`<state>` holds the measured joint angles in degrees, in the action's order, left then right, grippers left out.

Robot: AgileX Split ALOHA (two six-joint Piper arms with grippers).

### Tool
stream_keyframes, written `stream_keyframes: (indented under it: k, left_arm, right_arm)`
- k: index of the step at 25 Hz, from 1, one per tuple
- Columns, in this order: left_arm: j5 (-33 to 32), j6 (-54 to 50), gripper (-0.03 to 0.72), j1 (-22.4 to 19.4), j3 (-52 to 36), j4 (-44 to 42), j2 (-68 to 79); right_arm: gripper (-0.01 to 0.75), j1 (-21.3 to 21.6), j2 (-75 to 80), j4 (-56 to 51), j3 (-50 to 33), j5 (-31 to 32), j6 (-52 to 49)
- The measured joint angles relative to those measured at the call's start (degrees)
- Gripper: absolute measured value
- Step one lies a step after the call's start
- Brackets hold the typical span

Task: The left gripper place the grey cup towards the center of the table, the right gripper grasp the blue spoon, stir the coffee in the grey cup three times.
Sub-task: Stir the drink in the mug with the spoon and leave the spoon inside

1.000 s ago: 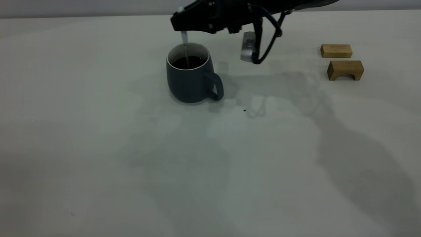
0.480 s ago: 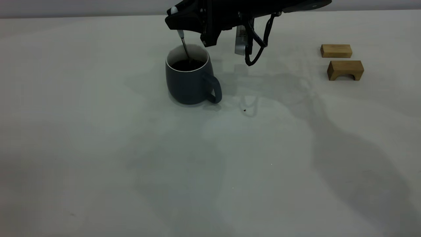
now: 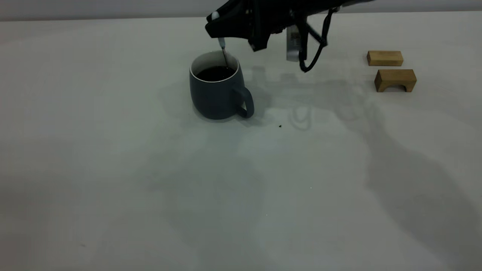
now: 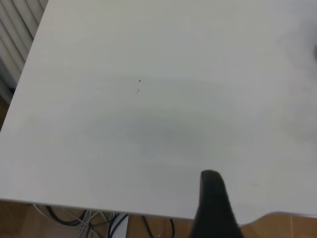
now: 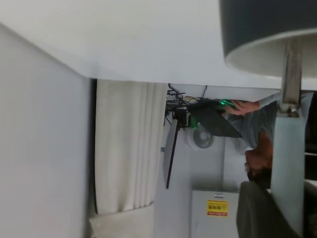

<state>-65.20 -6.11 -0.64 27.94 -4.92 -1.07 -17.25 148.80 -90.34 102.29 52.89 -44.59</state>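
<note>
The grey cup (image 3: 215, 92) stands upright on the table (image 3: 113, 169), left of centre toward the back, its handle pointing front right. Dark coffee (image 3: 214, 73) fills it. My right gripper (image 3: 219, 33) hovers just above the cup's back right rim, shut on the blue spoon (image 3: 223, 51). The spoon's metal neck slants down into the coffee and its bowl is hidden. In the right wrist view the pale handle (image 5: 287, 163) sits in the right gripper (image 5: 288, 201), with the cup (image 5: 262, 29) beyond. The left gripper (image 4: 214, 203) is parked over the table's edge, away from the cup.
Two tan wooden blocks (image 3: 385, 58) (image 3: 395, 79) lie at the back right. A tiny dark speck (image 3: 280, 126) marks the table right of the cup. The right arm's cable loop (image 3: 310, 56) hangs to the right of the cup. A person (image 5: 257, 148) sits beyond the table.
My right gripper has swung rightward with the spoon, carrying its neck from the cup's left-middle to the back right of the coffee. The cup has barely shifted.
</note>
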Motion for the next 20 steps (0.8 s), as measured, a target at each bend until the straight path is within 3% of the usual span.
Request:
stream_keyframes:
  k: [6, 10, 14, 20]
  left_arm:
    - [0.0, 0.0, 0.585, 0.0, 0.0, 0.0, 0.0]
    - [0.0, 0.0, 0.585, 0.0, 0.0, 0.0, 0.0]
    - [0.0, 0.0, 0.585, 0.0, 0.0, 0.0, 0.0]
    - [0.0, 0.0, 0.585, 0.0, 0.0, 0.0, 0.0]
  right_arm:
    - [0.145, -0.1, -0.3, 1.2, 0.0, 2.8, -16.4]
    - [0.145, -1.1, -0.3, 0.1, 0.1, 2.7, -17.6]
    - [0.145, -2.5, -0.3, -4.3, 0.1, 2.6, -12.8]
    - [0.145, -3.4, 0.9, -9.5, 0.1, 2.5, 3.9]
